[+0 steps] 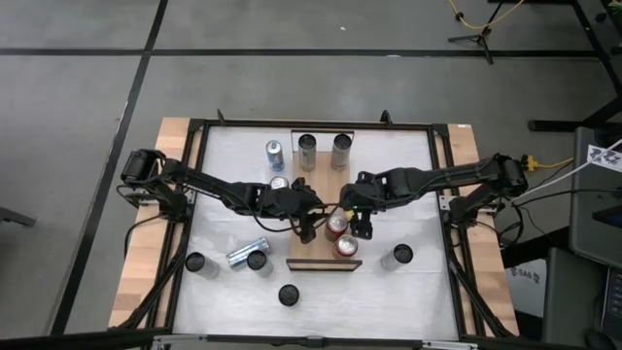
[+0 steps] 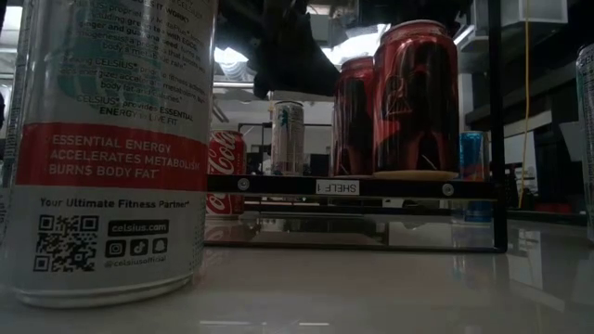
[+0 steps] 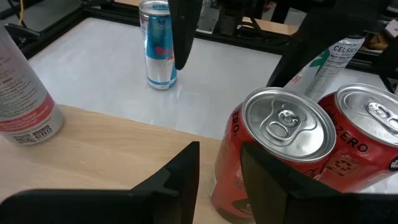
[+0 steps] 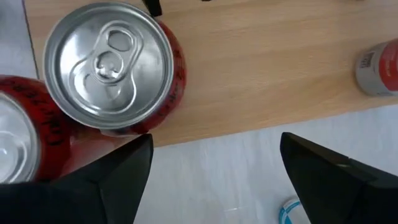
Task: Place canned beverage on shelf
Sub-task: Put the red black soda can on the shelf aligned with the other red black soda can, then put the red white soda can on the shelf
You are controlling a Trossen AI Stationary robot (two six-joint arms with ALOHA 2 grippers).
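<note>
Over the table, from left to right:
Left arm: it is reaching from the left edge toward the middle of the table.
Left gripper [image 1: 309, 226]: it is hanging over the shelf, just beside the two red cans; its fingers are standing narrow, with a small gap, and are gripping nothing.
Shelf [image 1: 321, 194]: the long wooden plank is lying in the middle of the table, with its dark lip at the near short end.
Red cans: one red can [image 1: 336, 226] and a second red can [image 1: 347, 245] are standing upright on the near part of the shelf, touching each other.
Silver cans: two tall cans [image 1: 307, 151] are standing at the far end of the shelf.
Right gripper [image 1: 361, 226]: it is hovering at the right side of the red cans; its fingers are standing wide apart and are holding nothing.
Right arm: it is coming in from the right edge of the table.
</note>
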